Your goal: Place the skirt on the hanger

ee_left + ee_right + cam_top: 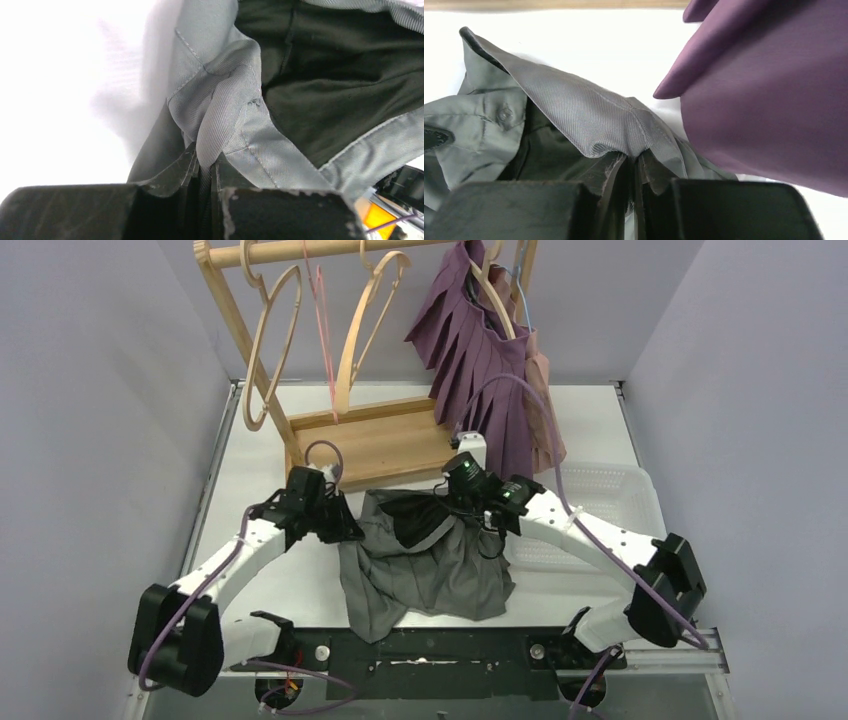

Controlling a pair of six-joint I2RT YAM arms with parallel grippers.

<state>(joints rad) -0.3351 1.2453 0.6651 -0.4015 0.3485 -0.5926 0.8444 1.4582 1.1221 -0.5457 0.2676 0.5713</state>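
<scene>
A grey skirt (425, 565) with a dark lining lies crumpled on the white table in front of the arms. My left gripper (345, 525) is shut on the left end of its waistband (220, 135); the fabric is pinched between the jaws. My right gripper (462, 502) is shut on the right end of the waistband (624, 132). Empty wooden hangers (270, 340) (365, 325) hang on the wooden rack (370, 445) behind the skirt.
A purple pleated skirt (480, 350) and a pink garment (545, 400) hang at the rack's right end, the purple one close beside my right gripper (769, 100). A white mesh basket (610, 510) sits at the right under the right arm. Grey walls enclose the table.
</scene>
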